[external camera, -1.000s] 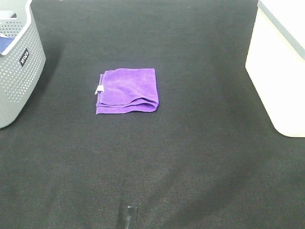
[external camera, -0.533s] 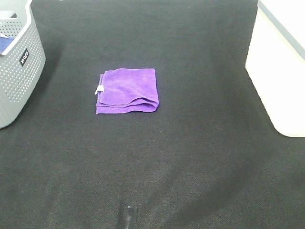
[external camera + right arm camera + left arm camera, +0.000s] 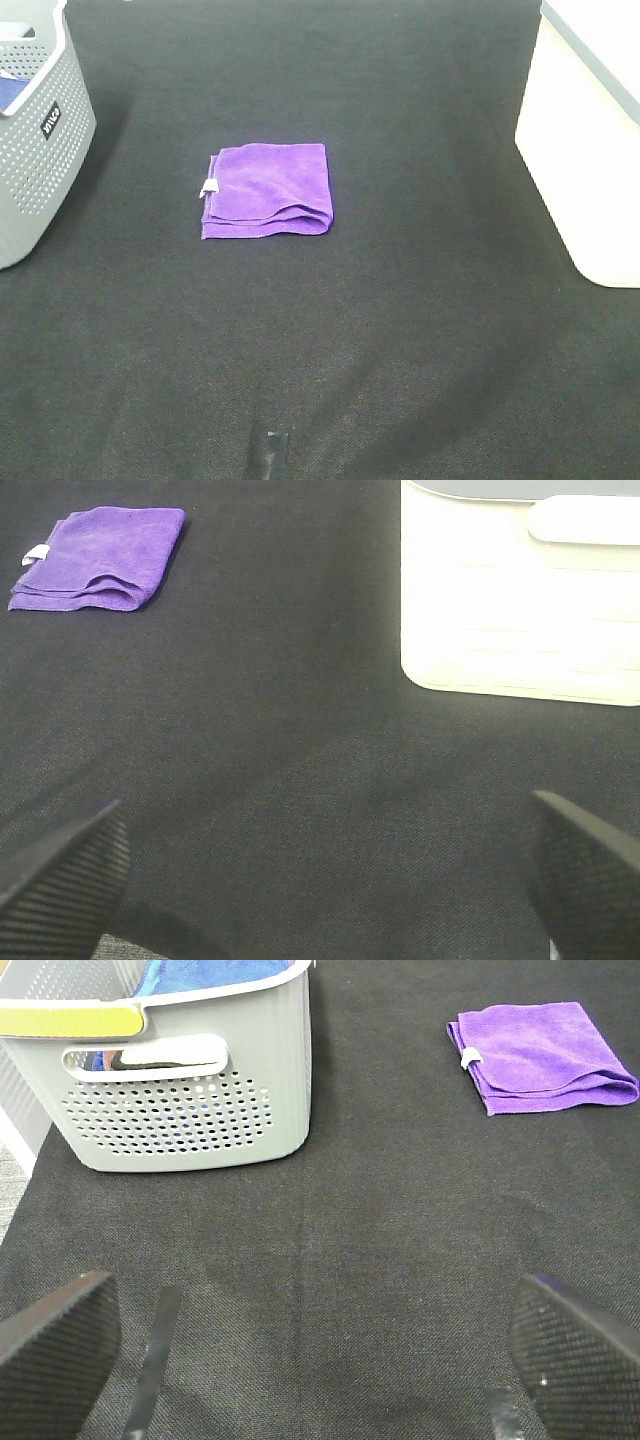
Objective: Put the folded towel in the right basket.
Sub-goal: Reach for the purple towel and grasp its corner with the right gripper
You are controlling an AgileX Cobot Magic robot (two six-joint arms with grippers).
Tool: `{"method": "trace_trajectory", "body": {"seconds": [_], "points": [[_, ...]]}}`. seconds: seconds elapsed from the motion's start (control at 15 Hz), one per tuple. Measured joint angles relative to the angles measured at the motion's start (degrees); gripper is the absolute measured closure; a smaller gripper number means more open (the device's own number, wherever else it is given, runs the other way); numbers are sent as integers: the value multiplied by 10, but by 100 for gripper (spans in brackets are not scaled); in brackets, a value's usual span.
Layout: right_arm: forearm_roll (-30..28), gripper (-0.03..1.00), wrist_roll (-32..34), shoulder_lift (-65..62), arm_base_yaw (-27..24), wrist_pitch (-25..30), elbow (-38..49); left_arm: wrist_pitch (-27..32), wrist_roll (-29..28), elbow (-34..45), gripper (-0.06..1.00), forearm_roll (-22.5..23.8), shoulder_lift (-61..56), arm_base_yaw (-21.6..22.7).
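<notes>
A folded purple towel (image 3: 267,189) with a small white tag lies flat on the black mat, left of centre. It also shows in the left wrist view (image 3: 540,1055) and the right wrist view (image 3: 98,558). The white right basket (image 3: 588,140) stands at the right edge; the right wrist view shows its side wall (image 3: 520,600). My left gripper (image 3: 315,1345) is open and empty, far from the towel. My right gripper (image 3: 320,865) is open and empty, also far from the towel. Neither gripper shows in the exterior high view.
A grey perforated basket (image 3: 35,130) stands at the far left with blue cloth inside (image 3: 215,975). The black mat (image 3: 400,330) covers the table. A small dark strip (image 3: 268,455) lies near the front edge.
</notes>
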Motion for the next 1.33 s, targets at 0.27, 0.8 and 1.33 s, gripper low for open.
{"method": "trace_trajectory", "body": {"seconds": [0.27, 0.8, 1.33], "points": [[-1, 1, -1, 0, 0, 0, 0, 0, 0, 0, -5, 0, 0, 0], [46, 1, -10, 481, 0, 21, -303, 0, 0, 0, -5, 0, 0, 0], [241, 4, -65, 949, 123, -58, -564, 0, 0, 0, -5, 0, 0, 0]]}}
